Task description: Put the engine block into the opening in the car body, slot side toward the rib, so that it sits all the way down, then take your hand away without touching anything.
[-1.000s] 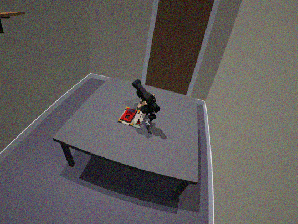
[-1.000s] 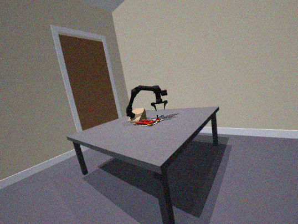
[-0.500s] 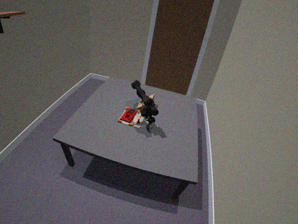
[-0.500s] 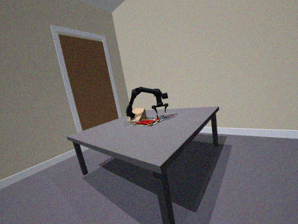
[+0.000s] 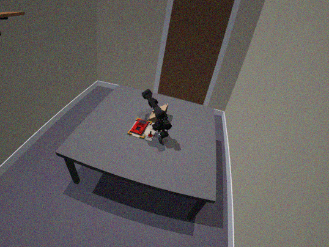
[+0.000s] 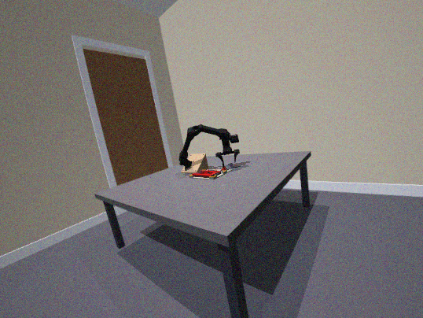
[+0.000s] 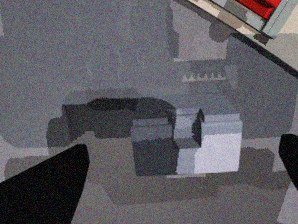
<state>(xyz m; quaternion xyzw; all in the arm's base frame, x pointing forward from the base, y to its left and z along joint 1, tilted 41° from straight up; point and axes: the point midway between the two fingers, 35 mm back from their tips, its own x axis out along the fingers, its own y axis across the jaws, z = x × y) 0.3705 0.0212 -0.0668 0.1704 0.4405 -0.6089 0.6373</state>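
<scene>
The engine block [image 7: 217,150], a small grey-white block with a slot in its middle, stands on the table in the wrist view. My gripper [image 6: 229,163] [image 7: 184,150] is open and empty, with one finger on either side of the block, apart from it. The fingers are above the table. The car body [image 5: 140,126] [image 6: 205,173] is red with dark openings and lies flat in a frame with yellow corners. A red corner also shows at the upper right of the wrist view. Its rib and the slot's fit to it cannot be made out.
A tan wedge-shaped board [image 5: 165,108] [image 6: 199,160] stands behind the car body, close to the arm's base. A small red part [image 5: 150,134] stands on a pale plate beside the car body, near the gripper. Dark shadows fall around the block.
</scene>
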